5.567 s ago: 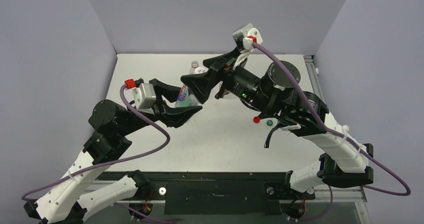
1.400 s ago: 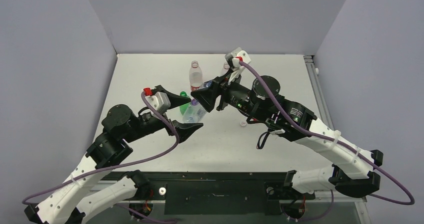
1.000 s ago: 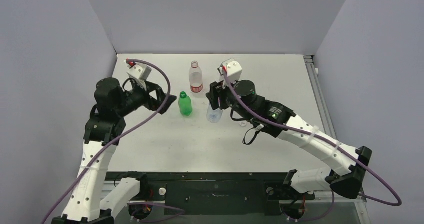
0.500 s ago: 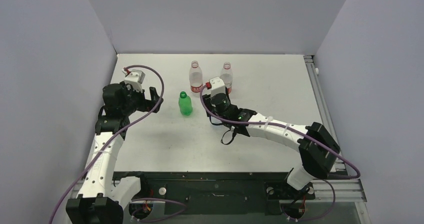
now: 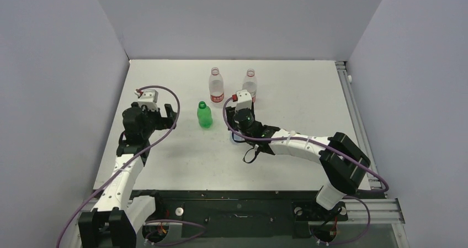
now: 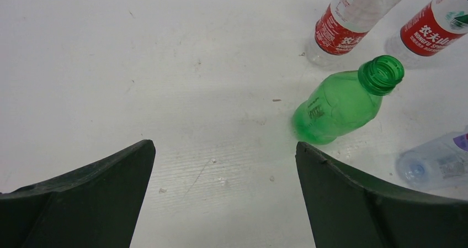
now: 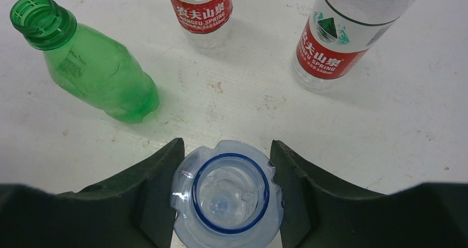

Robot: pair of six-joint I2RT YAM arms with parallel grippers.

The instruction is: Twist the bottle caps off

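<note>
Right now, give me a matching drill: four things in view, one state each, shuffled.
Things:
1. green bottle
2. pale-blue bottle
3. left pincer
4. right pincer

States:
A. open, holding nothing
B. shut on a bottle
C. standing free on the table, no cap
D. gripped from both sides, no cap

Pairs: 1-C, 2-D, 3-A, 4-B
</note>
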